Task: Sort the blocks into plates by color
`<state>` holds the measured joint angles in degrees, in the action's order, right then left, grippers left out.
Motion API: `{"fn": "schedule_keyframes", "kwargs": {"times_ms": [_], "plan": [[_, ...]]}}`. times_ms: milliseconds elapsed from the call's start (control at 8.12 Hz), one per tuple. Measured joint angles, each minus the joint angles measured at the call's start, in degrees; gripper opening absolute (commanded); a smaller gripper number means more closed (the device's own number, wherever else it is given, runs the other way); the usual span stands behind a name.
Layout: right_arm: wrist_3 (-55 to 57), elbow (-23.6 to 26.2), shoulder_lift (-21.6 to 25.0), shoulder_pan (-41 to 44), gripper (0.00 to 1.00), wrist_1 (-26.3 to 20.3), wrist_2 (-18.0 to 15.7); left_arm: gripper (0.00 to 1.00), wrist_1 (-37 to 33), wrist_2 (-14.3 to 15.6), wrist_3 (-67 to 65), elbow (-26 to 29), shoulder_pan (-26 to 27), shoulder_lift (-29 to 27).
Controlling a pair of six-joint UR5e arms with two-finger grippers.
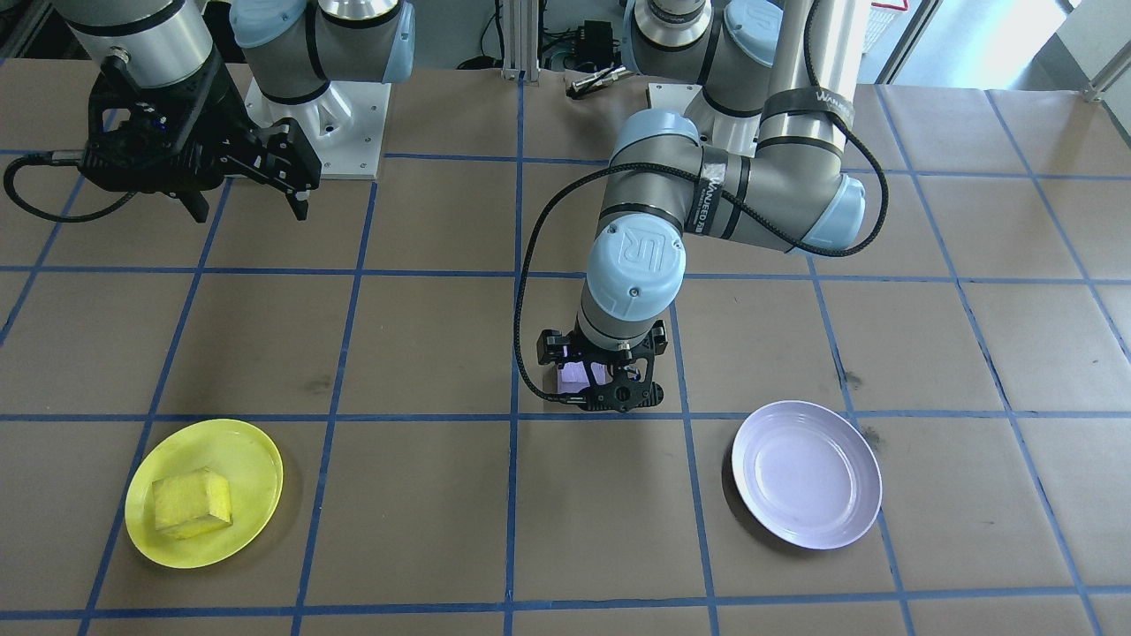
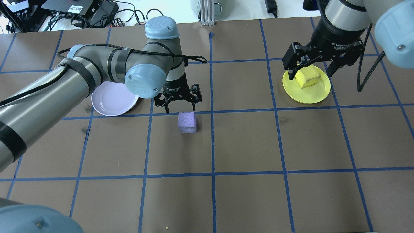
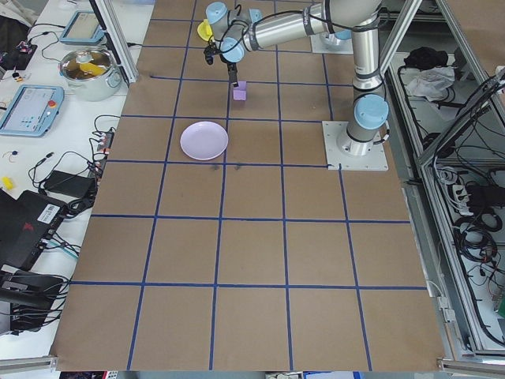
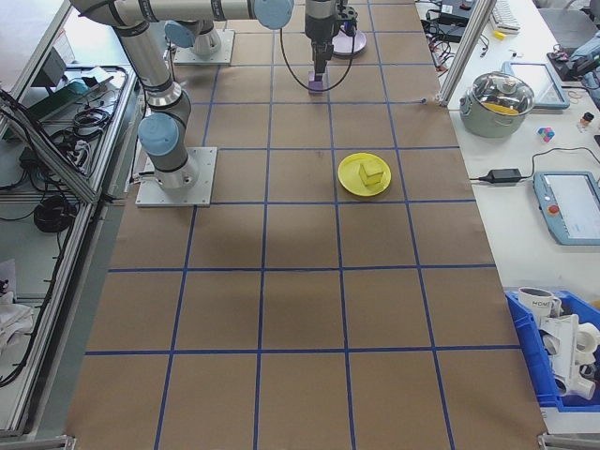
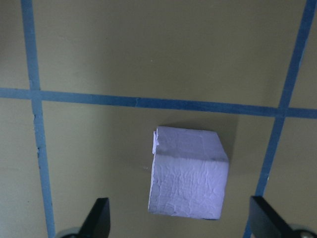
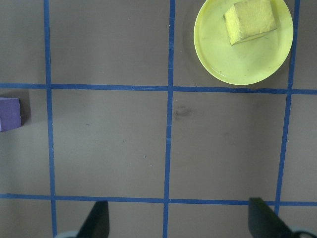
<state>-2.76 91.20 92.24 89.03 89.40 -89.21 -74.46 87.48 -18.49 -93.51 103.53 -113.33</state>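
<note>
**Hovering over the purple block, yellow already sorted**

Looking down from the overhead view, we see our left tool (image 2: 178, 103) hanging above the worktop (image 2: 245, 145) with its fingers spread wide and nothing between them. The purple block (image 2: 187, 122) sits on the brown paper just near of that tool, beside a crossing of blue tape lines. Through the left wrist camera the block (image 5: 188, 178) lies between the two fingertips (image 5: 99, 218), touching neither; we cannot tell how high the tool hangs above it.

The lavender plate (image 2: 113, 102) lies to the left of the tool, partly hidden by the left arm's elbow joint, and holds nothing. In the front-facing view it (image 1: 806, 473) is well apart from the block.

On the far right, the yellow block (image 2: 309, 77) rests on the yellow plate (image 2: 310, 94), toward its far side. Our right tool (image 2: 311, 69) hangs high over bare table, to the side of that plate, fingers apart and empty. From the right wrist camera we see plate (image 6: 233, 64) and block (image 6: 250, 20) at the upper right, clear of the fingertips.
</note>
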Motion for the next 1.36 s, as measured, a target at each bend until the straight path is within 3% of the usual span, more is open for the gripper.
{"fn": "schedule_keyframes", "kwargs": {"times_ms": [862, 1109, 1232, 1355], "plan": [[-0.2, 0.4, 0.0, 0.0, 1.0, 0.0, -0.1, 1.0, 3.4, -1.1, 6.7, -0.8, 0.3, -5.1], [-0.3, 0.4, 0.0, 0.0, 1.0, 0.0, -0.1, 0.12, 3.8, -1.2, 6.4, -1.0, 0.3, -5.8], [-0.3, 0.4, 0.0, 0.0, 1.0, 0.0, -0.1, 0.0, 4.5, -1.5, 5.6, -1.1, 0.3, -6.3], [-0.3, 0.4, 0.0, 0.0, 1.0, 0.0, -0.1, 0.0, 5.0, -3.0, 3.8, -1.1, 0.3, -6.4]]}}
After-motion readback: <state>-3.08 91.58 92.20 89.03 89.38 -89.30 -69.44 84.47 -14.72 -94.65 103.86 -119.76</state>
